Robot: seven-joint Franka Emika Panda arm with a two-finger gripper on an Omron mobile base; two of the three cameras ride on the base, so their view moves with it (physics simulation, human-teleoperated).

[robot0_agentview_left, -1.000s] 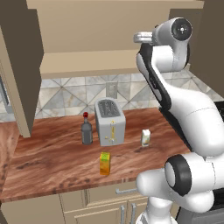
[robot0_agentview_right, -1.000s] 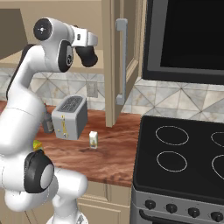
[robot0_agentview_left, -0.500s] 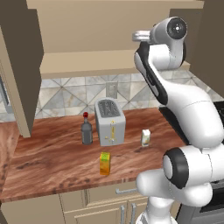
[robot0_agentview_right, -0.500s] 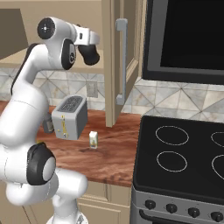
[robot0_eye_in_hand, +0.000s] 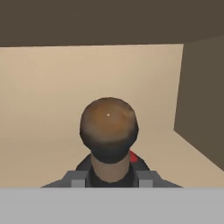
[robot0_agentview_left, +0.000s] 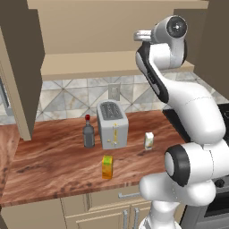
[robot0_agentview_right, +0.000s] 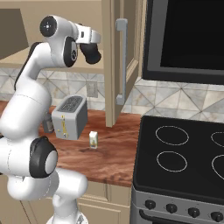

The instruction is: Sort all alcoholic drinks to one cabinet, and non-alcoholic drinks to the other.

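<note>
The arm stands tall over the counter, its wrist lifted to the height of the wall cupboards. From the hand's own camera I look down the gripper (robot0_eye_in_hand: 109,175), and its two small dark fingers (robot0_eye_in_hand: 78,178) are pinched on the neck of the squat black bottle (robot0_eye_in_hand: 109,131), whose rounded brown-and-black top bulges up right in front of the lens. A speck of red shows just beside the bottle's lower right edge. Behind the bottle lies the pale floor and back wall of a cupboard interior, with a darker side wall on the right.

From the right side of the base, the hand (robot0_agentview_right: 89,46) is seen held up at the wider cabinet, close to its long grey bar handle (robot0_agentview_right: 121,61). From the left side, the wider cabinet (robot0_agentview_left: 112,31) hangs open above the counter, its pale shelf (robot0_agentview_left: 107,65) bare where I can see it.

Down on the reddish wooden counter (robot0_agentview_left: 49,165) the rest of the drinks wait. The slim grey bottle (robot0_agentview_left: 89,132) with the red cap stands upright just left of the silver toaster (robot0_agentview_left: 112,124). The orange-yellow carton (robot0_agentview_left: 107,167) stands in front of the toaster, nearer the counter's edge. The small white carton (robot0_agentview_left: 149,140) stands to the toaster's right, apart from it. A black stove (robot0_agentview_right: 183,157) sits to the right of the counter.
</note>
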